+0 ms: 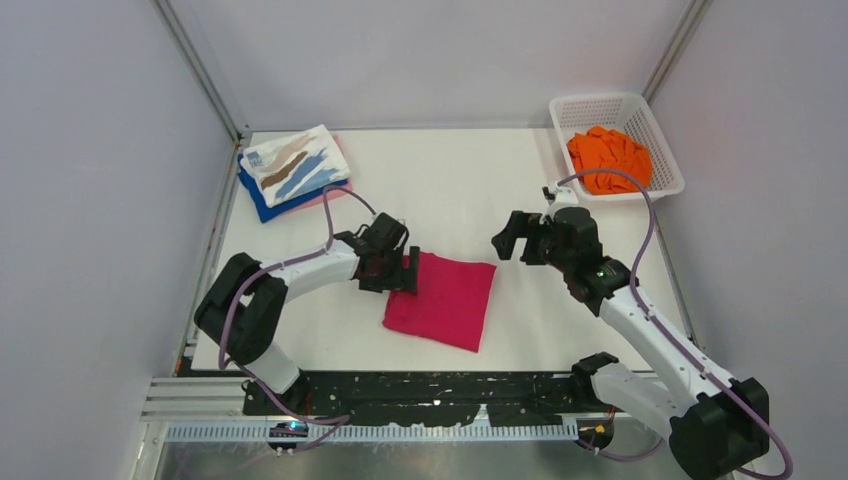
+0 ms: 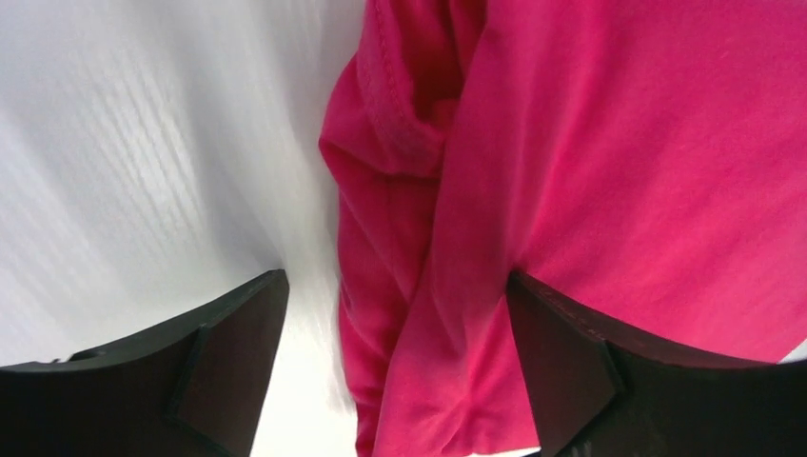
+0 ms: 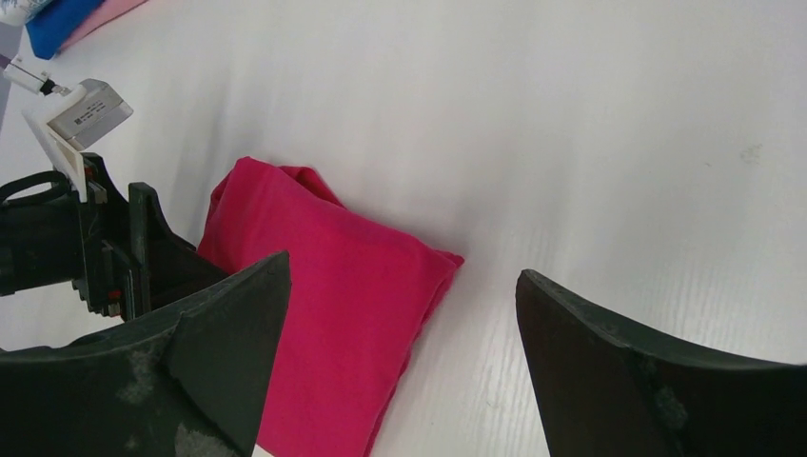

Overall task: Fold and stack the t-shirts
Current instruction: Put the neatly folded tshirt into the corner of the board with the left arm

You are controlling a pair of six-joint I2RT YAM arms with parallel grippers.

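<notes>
folded magenta shirt (image 1: 440,300) lies mid-bench (image 1: 450,180), lower middle of the frame. left gripper (image 1: 398,272) is the nearer one: released, jaws wide astride the shirt's bunched left edge. right gripper (image 1: 512,240) hangs released, up and right of the shirt, apart from it. no label or writing legible.
</notes>
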